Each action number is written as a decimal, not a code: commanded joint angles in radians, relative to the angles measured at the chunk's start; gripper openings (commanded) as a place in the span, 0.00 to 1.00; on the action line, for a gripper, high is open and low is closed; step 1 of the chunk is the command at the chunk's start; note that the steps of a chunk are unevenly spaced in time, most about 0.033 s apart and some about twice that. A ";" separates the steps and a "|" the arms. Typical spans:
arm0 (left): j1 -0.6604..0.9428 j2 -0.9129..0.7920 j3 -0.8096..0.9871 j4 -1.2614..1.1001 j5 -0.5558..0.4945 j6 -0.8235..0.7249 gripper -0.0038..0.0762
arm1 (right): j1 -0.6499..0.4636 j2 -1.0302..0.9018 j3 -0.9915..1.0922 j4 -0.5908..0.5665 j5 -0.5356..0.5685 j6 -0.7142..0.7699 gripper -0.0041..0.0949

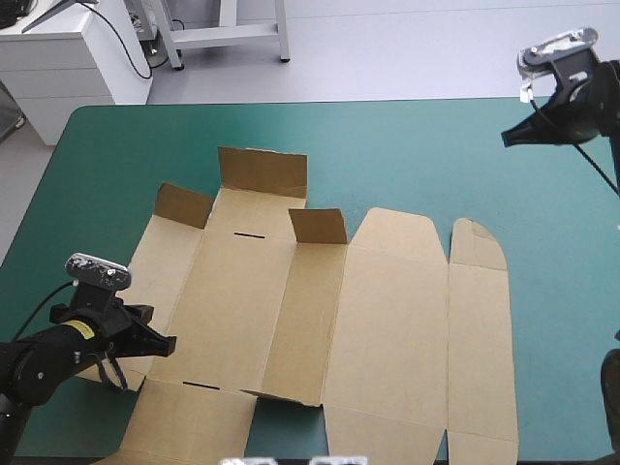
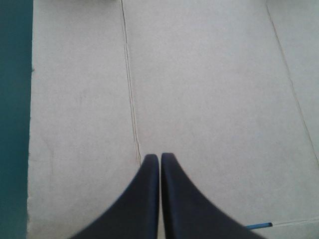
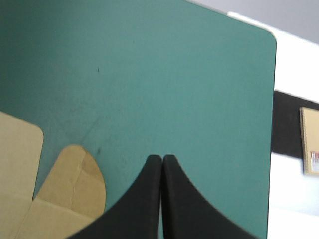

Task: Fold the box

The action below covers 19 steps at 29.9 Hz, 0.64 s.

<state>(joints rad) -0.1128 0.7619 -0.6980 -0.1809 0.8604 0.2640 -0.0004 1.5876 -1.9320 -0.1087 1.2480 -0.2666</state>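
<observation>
The brown box (image 1: 320, 320) lies as a cut sheet on the teal-green cover, mostly flat. Three small flaps at its far left stand raised. My left gripper (image 1: 167, 344) hovers over the sheet's left panel, fingers shut with nothing in them. In the left wrist view the shut gripper (image 2: 160, 157) points across flat board (image 2: 199, 89) beside a crease line. My right gripper (image 1: 508, 139) hangs raised over the table's far right, shut and empty. Its wrist view shows the shut gripper (image 3: 162, 158) above bare cover, with the box's rounded tab (image 3: 72, 181) off to one side.
The teal-green cover (image 1: 407, 155) is bare along the far side and the right. The table's far right corner (image 3: 266, 37) shows in the right wrist view. A white cabinet (image 1: 68, 48) and a metal frame stand beyond the far edge.
</observation>
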 commanded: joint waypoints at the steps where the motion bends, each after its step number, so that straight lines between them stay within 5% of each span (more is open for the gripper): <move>1: -0.006 -0.002 -0.026 -0.014 -0.072 -0.002 0.04 | -0.033 -0.136 0.127 0.021 -0.012 0.002 0.02; 12: -0.006 -0.002 -0.026 0.073 -0.130 0.025 0.04 | -0.035 -0.528 0.701 0.187 -0.248 0.004 0.02; 19: -0.006 -0.002 -0.026 0.073 -0.130 0.025 0.04 | -0.035 -0.736 0.938 0.198 -0.268 -0.004 0.02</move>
<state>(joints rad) -0.1128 0.7619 -0.6980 -0.1019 0.7883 0.2909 -0.0275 0.9247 -1.0268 0.0728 1.0436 -0.2600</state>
